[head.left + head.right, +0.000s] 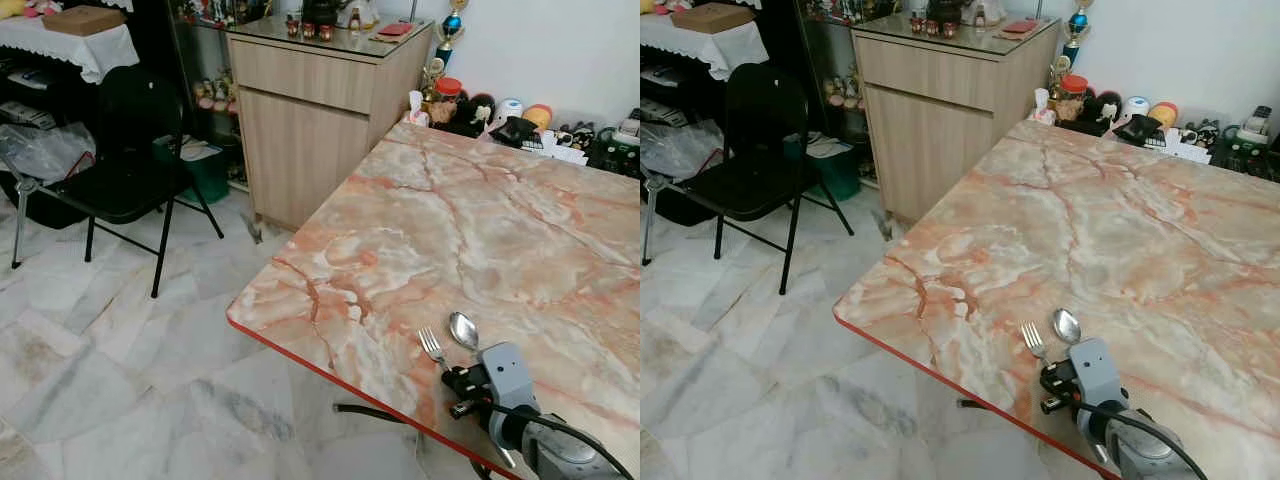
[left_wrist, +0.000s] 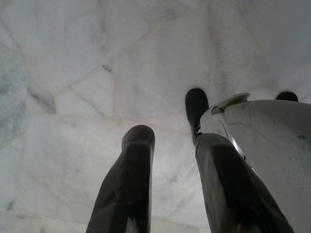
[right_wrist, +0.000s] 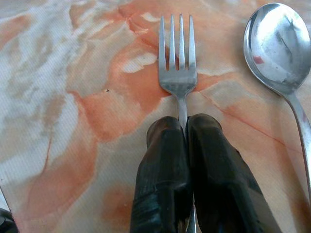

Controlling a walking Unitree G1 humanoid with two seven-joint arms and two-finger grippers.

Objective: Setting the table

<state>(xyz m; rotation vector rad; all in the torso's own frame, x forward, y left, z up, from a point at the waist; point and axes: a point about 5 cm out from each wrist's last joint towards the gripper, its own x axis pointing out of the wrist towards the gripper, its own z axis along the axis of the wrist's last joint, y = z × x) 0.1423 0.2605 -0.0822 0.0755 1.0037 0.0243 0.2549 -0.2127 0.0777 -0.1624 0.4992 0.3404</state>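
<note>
While the right gripper (image 3: 182,127) clamps the fork (image 3: 178,63) on the table (image 1: 480,220), the spoon (image 3: 279,46) lies just beside.

The table (image 1: 480,230) at centre right has a glossy marble-patterned top in pink, orange and cream, edged with a thin red rim. On it lie a polished metal fork (image 3: 178,63) and a mirror-bright metal spoon (image 3: 278,46). The right gripper (image 3: 183,127) has 2 matt black, slightly scuffed fingers. The cabinet (image 1: 310,110) at upper centre looks like pale wood with a glassy top. The floor (image 1: 110,340) is smooth, veined white marble.
</note>
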